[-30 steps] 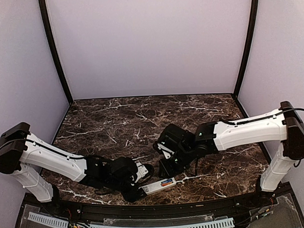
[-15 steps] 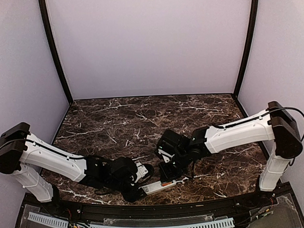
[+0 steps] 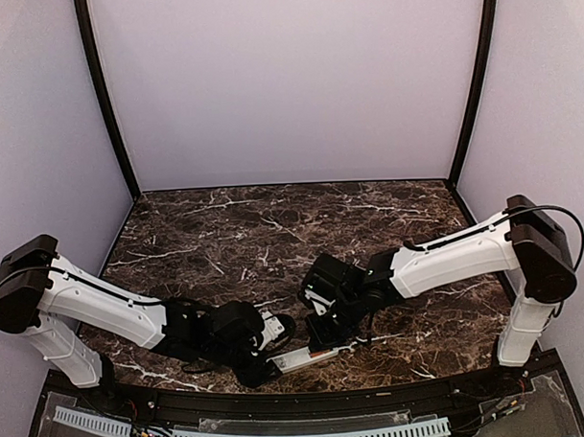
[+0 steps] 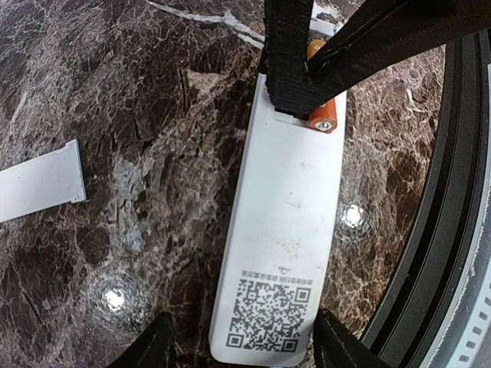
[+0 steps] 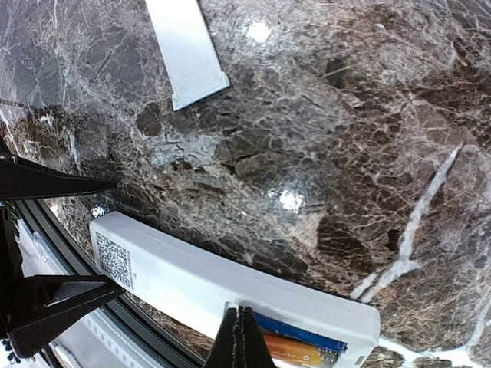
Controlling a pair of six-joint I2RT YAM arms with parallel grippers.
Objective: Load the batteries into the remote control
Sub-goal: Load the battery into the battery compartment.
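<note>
The white remote control (image 4: 288,230) lies face down near the table's front edge, QR label up; it also shows in the top view (image 3: 295,358) and the right wrist view (image 5: 176,268). Its battery bay is open at the far end. The orange-red battery (image 5: 303,353) and the blue battery (image 5: 307,333) lie side by side in the bay. My right gripper (image 5: 244,326) is shut, its tips pressing down at the bay's inner edge, over the batteries (image 4: 324,115). My left gripper (image 4: 249,349) is open and straddles the remote's QR end, the right finger close against it.
The detached white battery cover (image 4: 38,184) lies flat on the marble left of the remote, also in the right wrist view (image 5: 186,50). The table's raised black front rim (image 4: 430,253) runs close along the remote's side.
My right gripper has moved down onto the remote's battery end, now covering the blue battery in the top view. The left arm and remote have stayed put.
</note>
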